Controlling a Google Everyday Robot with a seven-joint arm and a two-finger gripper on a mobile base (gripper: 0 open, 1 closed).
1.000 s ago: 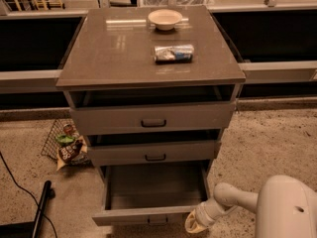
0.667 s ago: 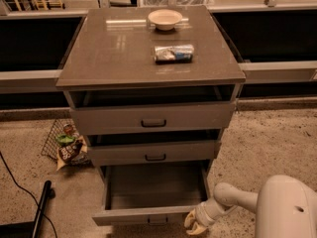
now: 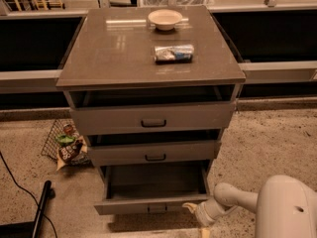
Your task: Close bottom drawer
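Observation:
The bottom drawer [image 3: 148, 206] is the lowest and narrowest of three grey drawers. It is pulled far out and its dark inside shows empty. A small dark handle sits at the centre of its front panel. My gripper [image 3: 196, 218] is low at the right, just off the right end of that front panel and close to its corner. Its tan fingertips [image 3: 188, 207] stand apart with nothing between them. The white arm [image 3: 233, 196] comes in from the lower right.
The top drawer [image 3: 152, 118] and middle drawer [image 3: 154, 152] are each slightly open. A bowl [image 3: 165, 19] and a lying can [image 3: 173, 53] sit on the cabinet top. A wire basket with packets [image 3: 67, 144] stands on the floor at left, and a black cable and pole [image 3: 39, 207] lie at the lower left.
My gripper has edged slightly left towards the drawer's right front corner. The bottom drawer has moved partly back in.

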